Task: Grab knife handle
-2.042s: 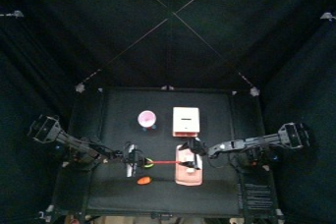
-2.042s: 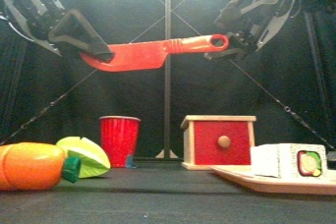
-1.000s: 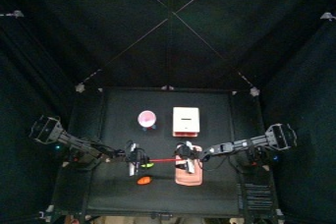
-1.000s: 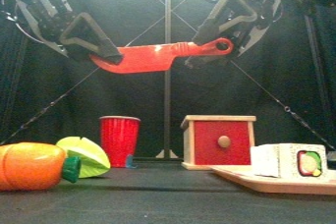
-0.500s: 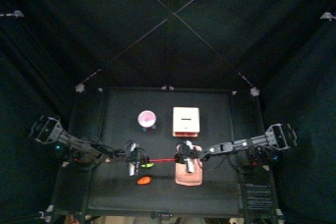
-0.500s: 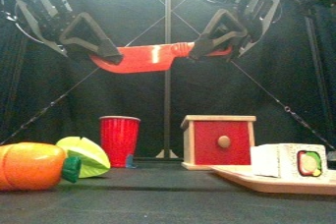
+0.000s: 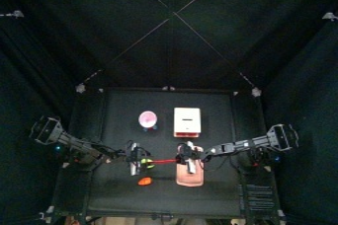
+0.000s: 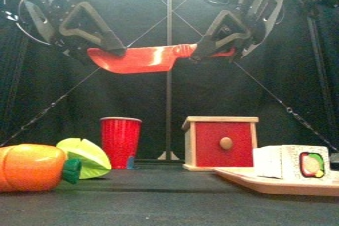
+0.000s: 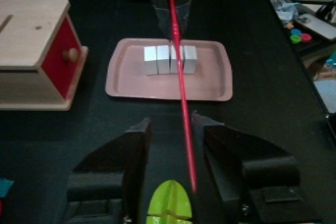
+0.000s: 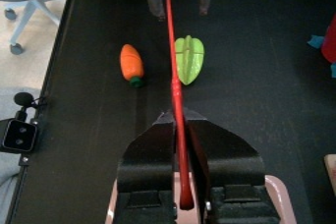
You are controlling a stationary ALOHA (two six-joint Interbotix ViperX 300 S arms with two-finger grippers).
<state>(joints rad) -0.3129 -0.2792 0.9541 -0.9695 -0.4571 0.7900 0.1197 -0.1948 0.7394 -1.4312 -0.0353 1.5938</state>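
The right gripper (image 8: 209, 46) squeezes the red knife (image 8: 149, 57) by its handle; the left gripper (image 8: 103, 46) is wide open.

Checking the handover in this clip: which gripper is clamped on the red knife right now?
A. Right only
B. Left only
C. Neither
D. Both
A. The right gripper has its jaws shut on the handle of the red knife, while the left gripper stands open with the blade passing free between its jaws.
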